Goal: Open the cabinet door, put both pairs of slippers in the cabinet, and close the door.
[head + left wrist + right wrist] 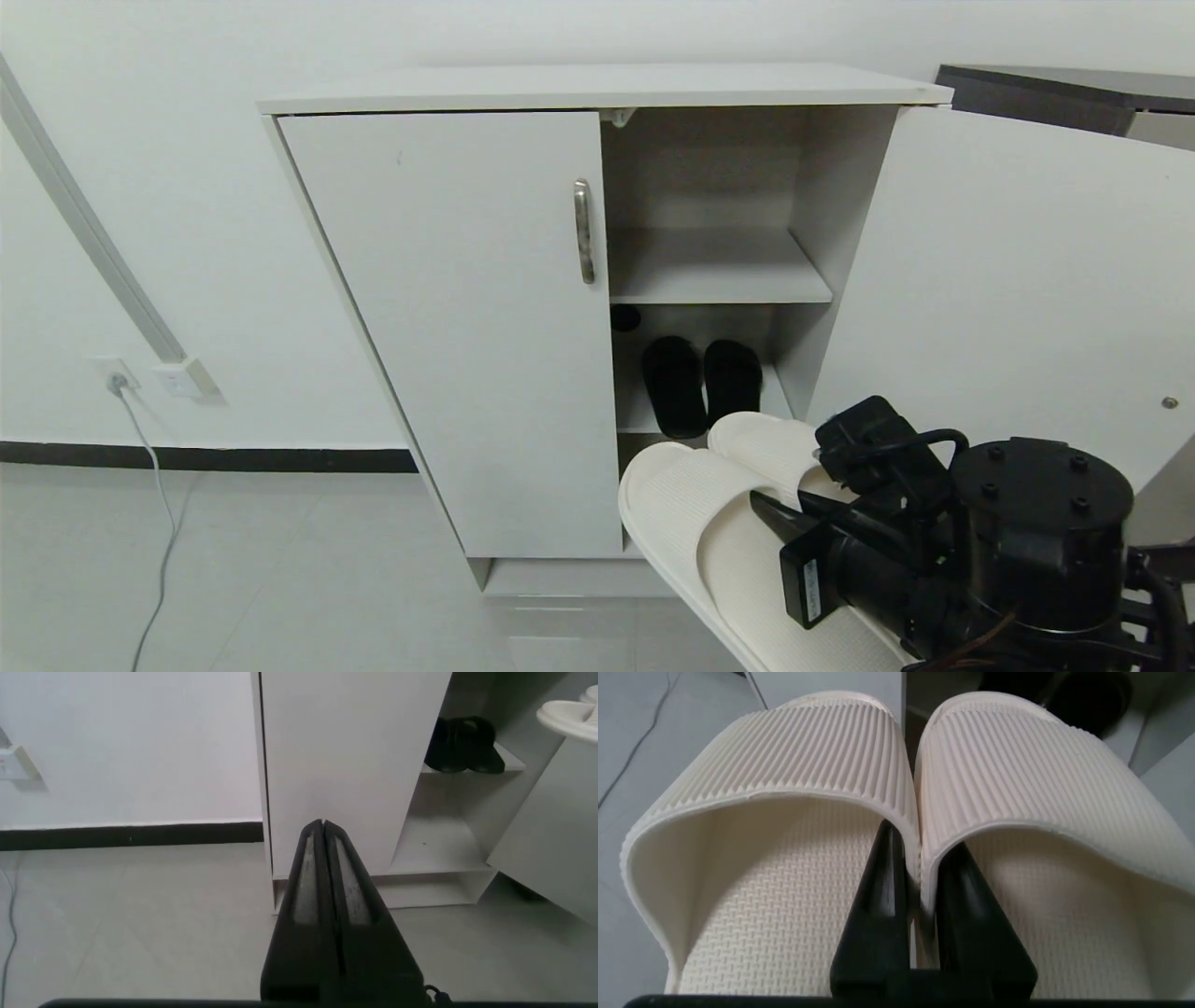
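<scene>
Black and bulky, the right arm's wrist comes in from the lower right of the head view, its forearm slanting up toward the cabinet (597,89). The right gripper (767,509) has one finger inside each of the white slippers (700,504), and the two fingers (889,873) are clamped on the inner side walls, pressed together between them. This pair is held side by side in the air just before the open right half of the cabinet, long axes parallel and running away from the robot, toes toward the opening and tilted slightly up. Their uppers are finely ribbed, the insoles carry a woven-looking relief, and the material seems to be a soft cream foam (edges rounded, no hard seams).

Inside, the black slippers (700,383) lie flat on the lower shelf, side by side, long axes running front to back. One plain white shelf (719,271) sits above them. The right door (1008,280) stands swung wide; the left door (448,327) is closed, with an upright metal handle (583,231).

Low over the tiled floor, the left gripper (322,831) points toward the closed door, its fingers together on nothing.
</scene>
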